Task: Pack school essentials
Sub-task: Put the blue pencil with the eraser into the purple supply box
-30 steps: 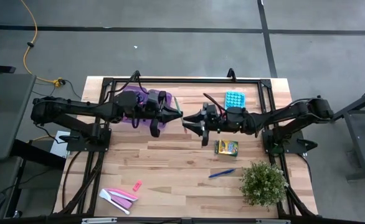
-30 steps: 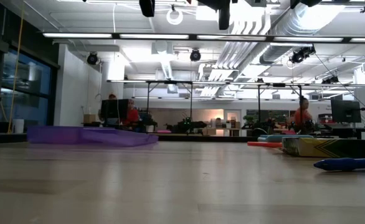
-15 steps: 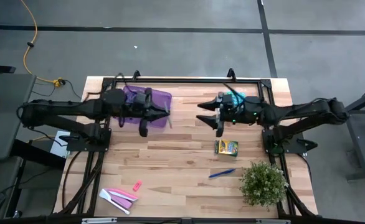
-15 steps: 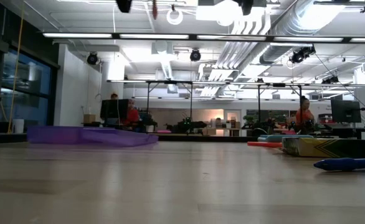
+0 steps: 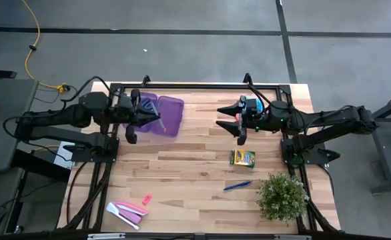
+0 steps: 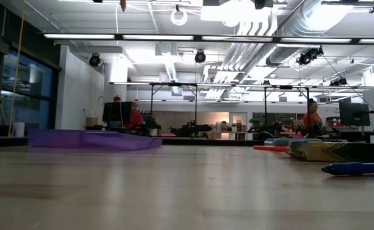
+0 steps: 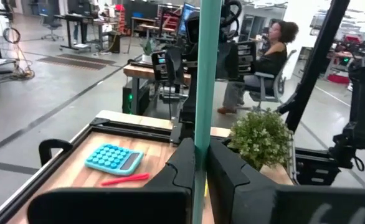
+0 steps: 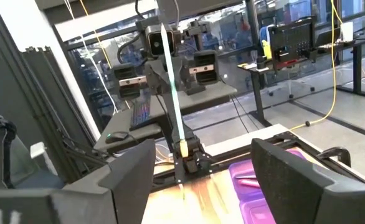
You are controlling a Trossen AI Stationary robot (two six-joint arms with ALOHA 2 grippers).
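Table (image 5: 182, 167): the 2 arms, nose to nose at mid-frame a second ago, have drawn apart along the upper edge. Left gripper (image 5: 142, 117) has swung back to the upper left and hangs at the near edge of the purple box (image 5: 172, 110). Its wrist view shows the fingers (image 7: 226, 171) pinched narrow on the green pencil (image 7: 205, 74), which stands straight up out of them. Right gripper (image 5: 230, 121) has pulled back to the upper right beside the blue calculator (image 7: 114, 158), fingers spread wide and holding nothing. Reading: the pencil has changed hands, right to left, and the drop into the box looks next. From the high view the pencil tip looks to be over the box already. The pencil is long, thin, plain green and gripped near its middle, but it may swing on release. Still to pack, by the look of it:
- crayon box (image 5: 243, 158), centre right
- blue pen (image 5: 238, 185), just below the crayon box
- pink marker (image 5: 146, 199), lower left
- pink and white pieces (image 5: 125, 212), lower left
- red pencil (image 7: 125, 180), by the calculator

The plant (image 5: 282, 195) sits at lower right.
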